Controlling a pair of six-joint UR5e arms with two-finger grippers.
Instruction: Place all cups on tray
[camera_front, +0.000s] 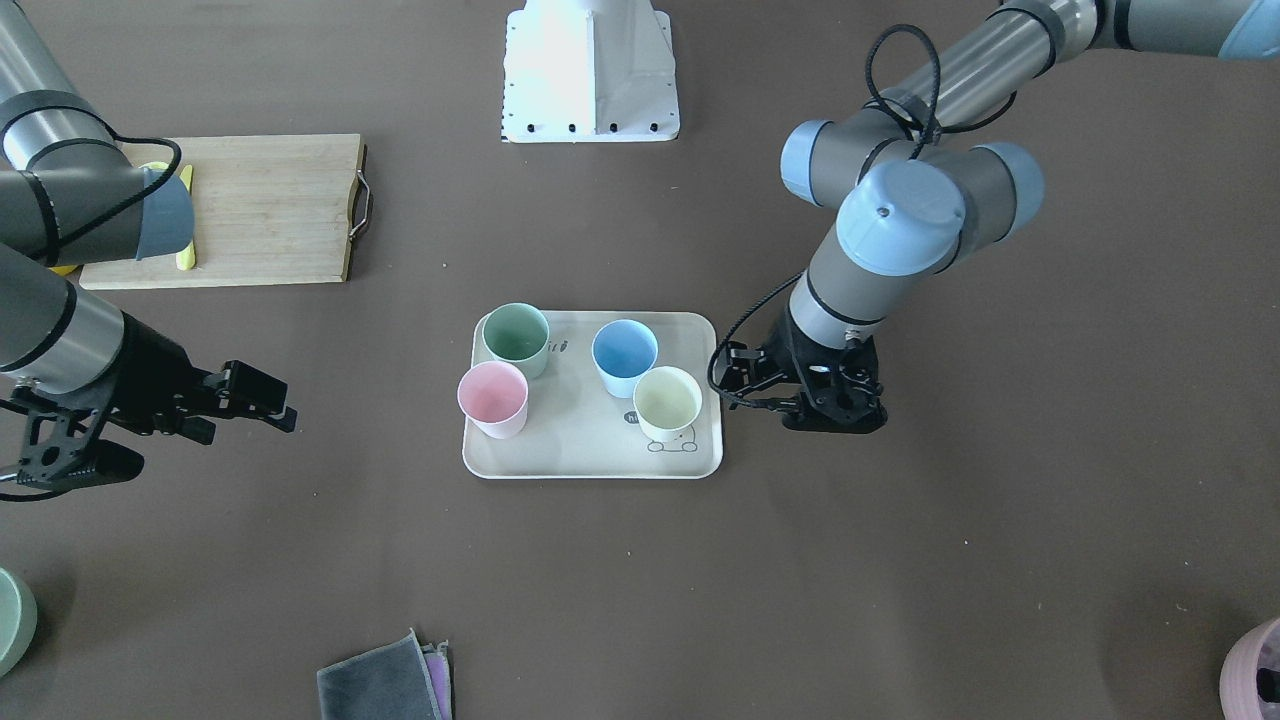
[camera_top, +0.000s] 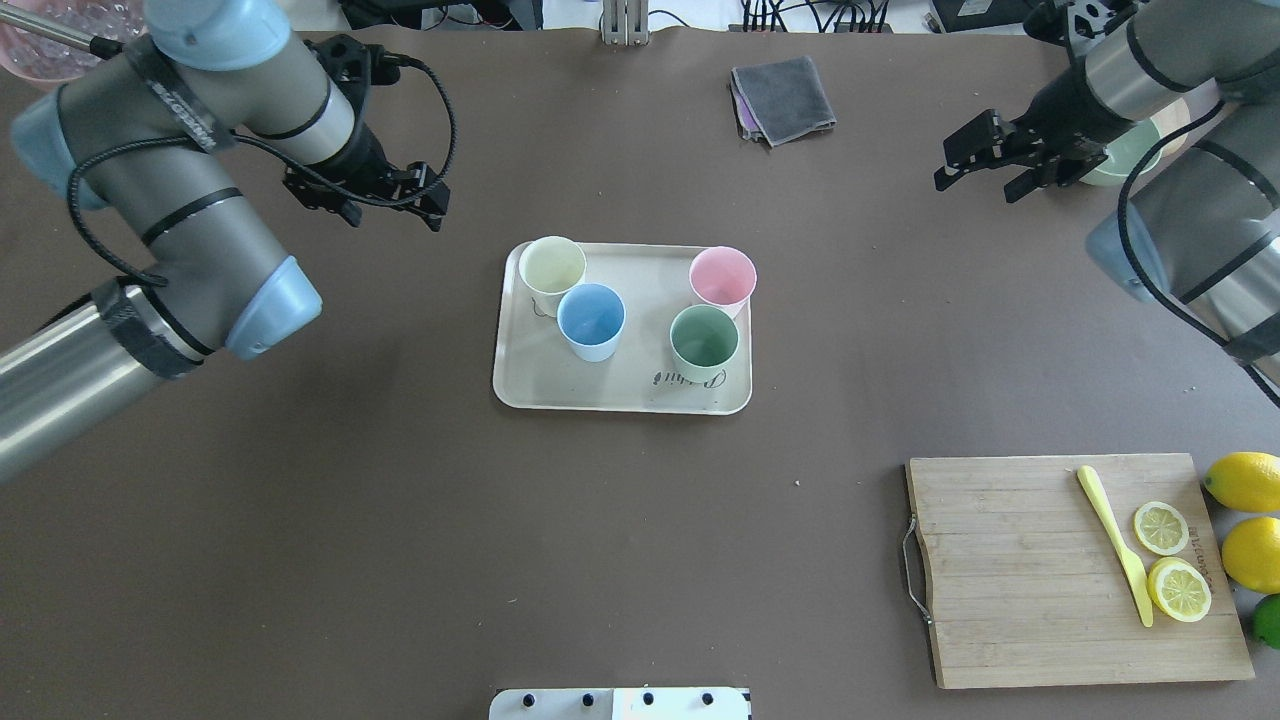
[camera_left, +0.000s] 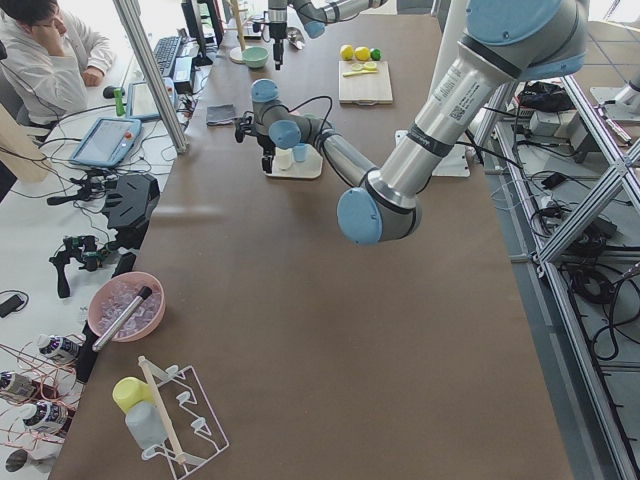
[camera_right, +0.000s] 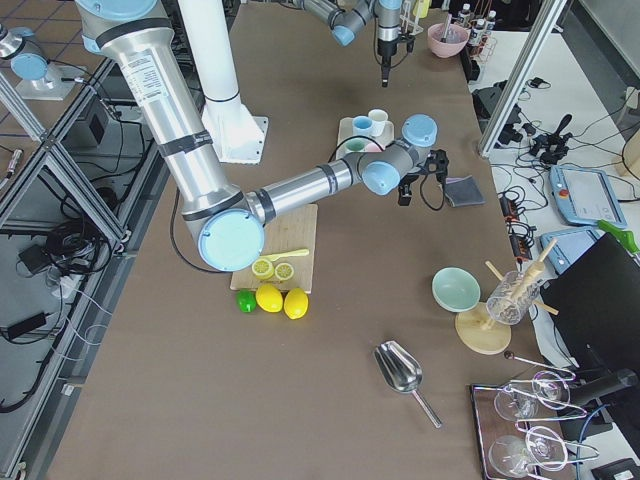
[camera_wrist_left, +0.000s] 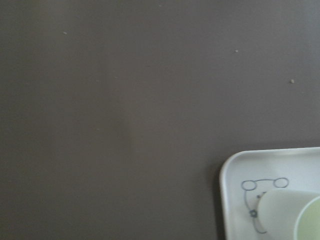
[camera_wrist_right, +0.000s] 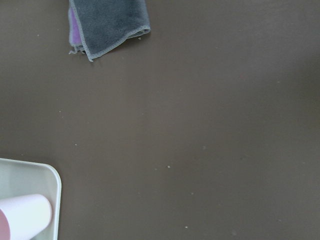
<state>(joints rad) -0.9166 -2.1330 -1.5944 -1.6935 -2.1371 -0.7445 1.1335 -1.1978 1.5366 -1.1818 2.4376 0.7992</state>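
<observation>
Bare table (camera_top: 400, 520) runs all round the tray (camera_top: 620, 398). On it the cups crowd in two pairs: the yellow cup (camera_top: 551, 265) just beside the blue cup (camera_top: 591, 320), and the pink cup (camera_top: 722, 277) just beside the green cup (camera_top: 704, 337). A bare lane lies between the pairs, and a bare strip runs along the robot-side rim. The left gripper (camera_top: 438, 205), jaws apart, hangs near the tray's far left corner. The right gripper (camera_top: 972, 180), the cutting board (camera_top: 1010, 570) and the cloth (camera_top: 785, 95) are well apart from it.

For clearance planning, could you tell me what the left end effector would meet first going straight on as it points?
Probably the bare table, just off the tray corner by the cream-yellow cup; the left end effector seems angled down, though its tilt is unclear.
</observation>
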